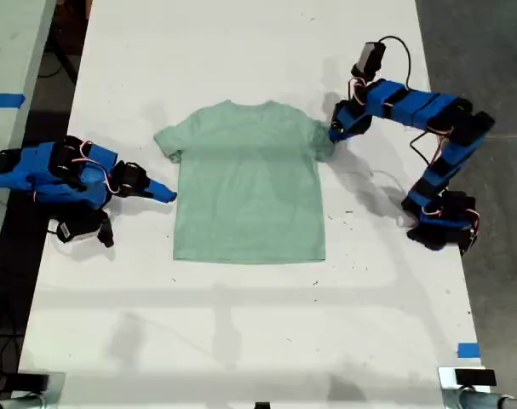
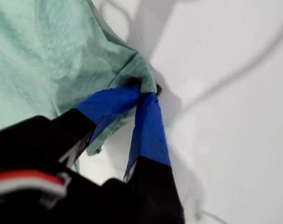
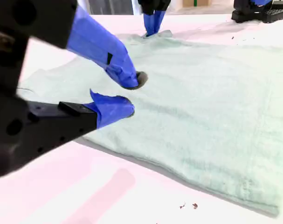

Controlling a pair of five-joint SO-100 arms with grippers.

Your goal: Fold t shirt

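My first gripper [image 2: 146, 93] covers the sleeve edge of the t shirt [image 2: 48, 56] where its blue tips meet, so I cannot see the cloth between them. Beside my second gripper [image 3: 127, 95], that wrist view's edge cuts off the shirt's hem corner.

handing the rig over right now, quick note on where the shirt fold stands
My first gripper is shut on the t shirt, pinching the sleeve at the exterior view's right.
My second gripper is open, apart from the cloth, beside the shirt's edge on the exterior view's left.
The shirt lies flat on the white table.
Done: one sleeve gripped. Left: every fold.
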